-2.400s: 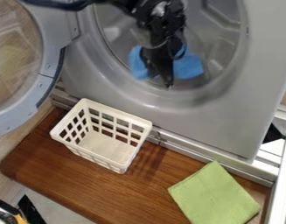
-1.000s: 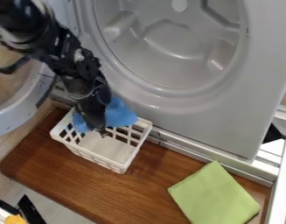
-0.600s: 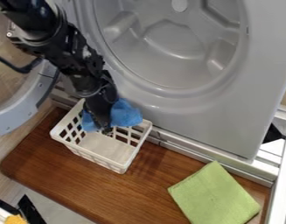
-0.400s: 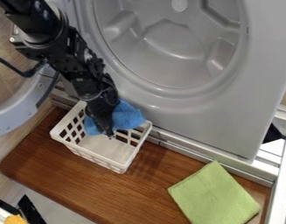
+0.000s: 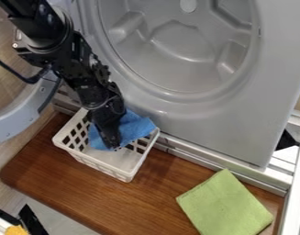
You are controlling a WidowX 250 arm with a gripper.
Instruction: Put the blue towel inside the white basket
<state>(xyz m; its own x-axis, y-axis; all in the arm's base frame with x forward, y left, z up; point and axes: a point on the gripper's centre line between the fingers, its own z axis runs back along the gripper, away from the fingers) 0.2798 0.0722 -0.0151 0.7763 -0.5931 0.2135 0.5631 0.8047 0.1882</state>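
Blue towel [image 5: 132,127] has sunk further into the white basket [image 5: 100,163].
Can't tell how far the jaws are open or whether they grip; cloth near the two-o'clock rim could snag if released there.

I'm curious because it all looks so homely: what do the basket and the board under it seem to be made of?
The white basket looks like molded plastic, smooth and slightly satiny, judging by its even openwork grid. The brown board appears to be wood with a soft sheen; the streaky grain suggests it, though it could be wood-look laminate.
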